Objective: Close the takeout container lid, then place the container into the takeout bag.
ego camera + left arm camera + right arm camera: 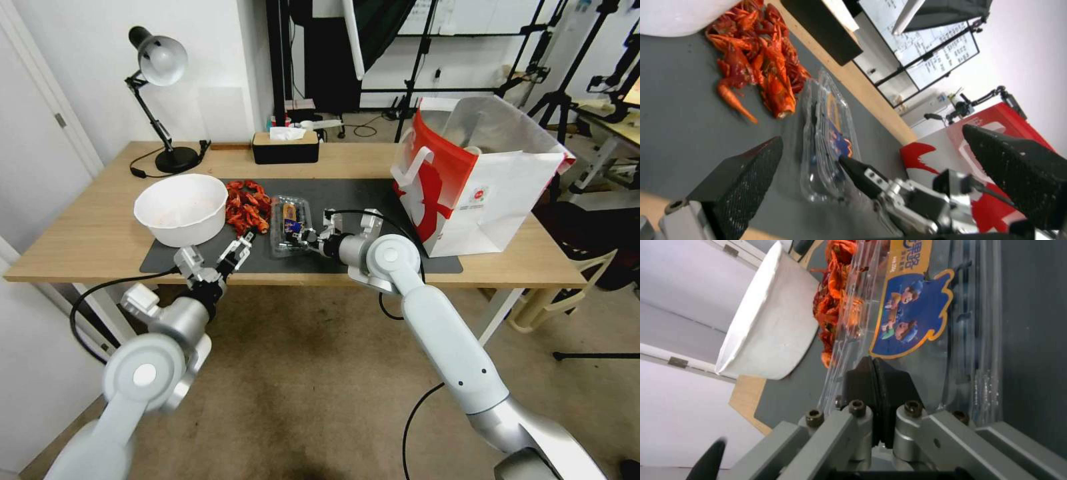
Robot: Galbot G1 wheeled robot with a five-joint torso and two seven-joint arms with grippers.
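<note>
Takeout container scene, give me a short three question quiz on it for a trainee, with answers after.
1. True or false: the right gripper has its fingers shut at the takeout container.
2. What lies between the white bowl and the container?
A. crayfish
B. tissue box
C. lamp
3. Fill in: the left gripper, near the mat's front edge, is ____.

Key
1. True; fingers pressed together at the container's near end.
2. A, red crayfish.
3. Open. The takeout bag stands on the robot's right.
</note>
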